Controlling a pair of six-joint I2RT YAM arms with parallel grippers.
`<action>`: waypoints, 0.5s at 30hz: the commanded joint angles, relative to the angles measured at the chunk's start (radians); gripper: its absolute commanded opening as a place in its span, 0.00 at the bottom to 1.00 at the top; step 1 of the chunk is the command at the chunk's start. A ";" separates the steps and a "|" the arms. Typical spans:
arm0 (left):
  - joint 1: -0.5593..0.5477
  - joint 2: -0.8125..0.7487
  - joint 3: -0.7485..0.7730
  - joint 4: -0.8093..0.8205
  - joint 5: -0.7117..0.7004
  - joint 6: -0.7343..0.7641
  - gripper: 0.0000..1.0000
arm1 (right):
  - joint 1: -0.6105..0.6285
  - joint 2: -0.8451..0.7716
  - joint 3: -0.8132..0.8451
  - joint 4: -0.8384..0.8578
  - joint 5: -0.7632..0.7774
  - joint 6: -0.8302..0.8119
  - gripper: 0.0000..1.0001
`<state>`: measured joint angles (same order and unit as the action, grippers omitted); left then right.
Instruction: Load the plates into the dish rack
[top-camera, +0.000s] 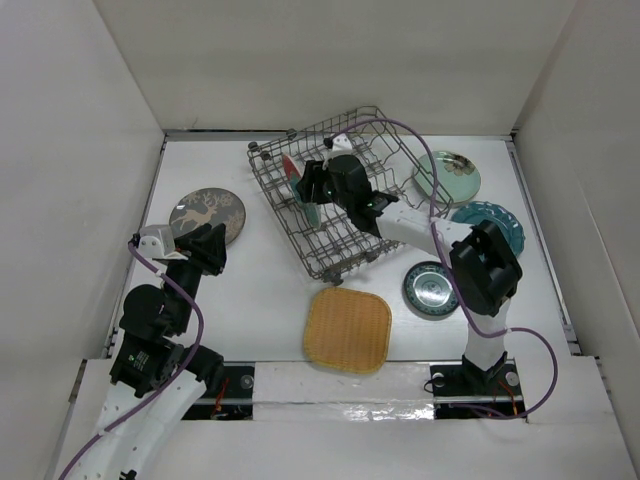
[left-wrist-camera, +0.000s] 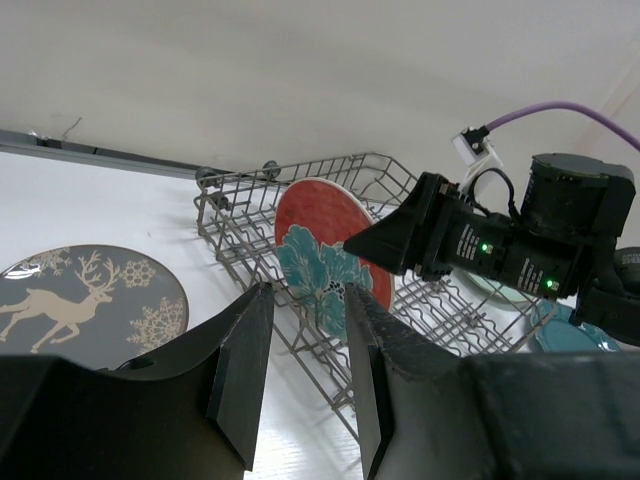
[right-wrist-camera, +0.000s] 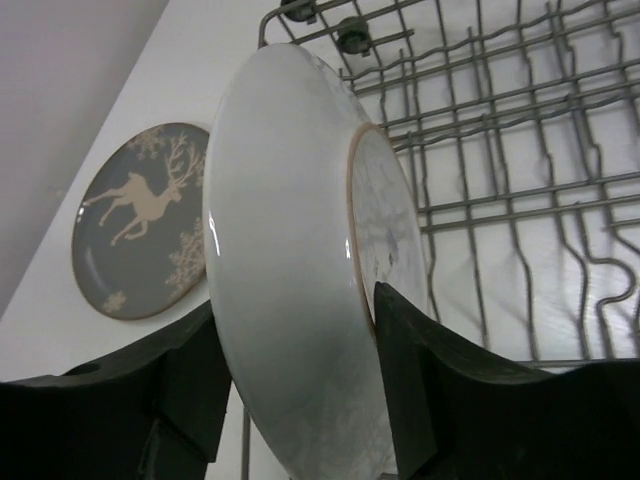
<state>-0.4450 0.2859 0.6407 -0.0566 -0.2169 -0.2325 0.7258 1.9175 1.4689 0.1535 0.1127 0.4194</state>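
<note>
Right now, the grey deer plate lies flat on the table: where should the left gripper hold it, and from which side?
Take the grey deer plate by its rim at the near edge, closest to the open left gripper. It lies flat on the table, so only the rim gives a hold; probably come low from the robot's side, one finger above, one below.
</note>
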 joint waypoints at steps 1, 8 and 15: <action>0.003 0.007 -0.006 0.038 0.004 0.002 0.31 | 0.017 -0.048 -0.042 0.054 -0.070 0.073 0.63; 0.003 0.010 -0.006 0.037 0.010 0.002 0.31 | 0.017 -0.081 -0.058 0.029 -0.024 0.047 0.70; 0.003 0.012 -0.006 0.038 0.013 0.002 0.32 | 0.017 -0.097 -0.055 0.008 0.007 0.035 0.62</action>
<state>-0.4450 0.2859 0.6407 -0.0570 -0.2157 -0.2325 0.7391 1.8702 1.4055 0.1558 0.0933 0.4587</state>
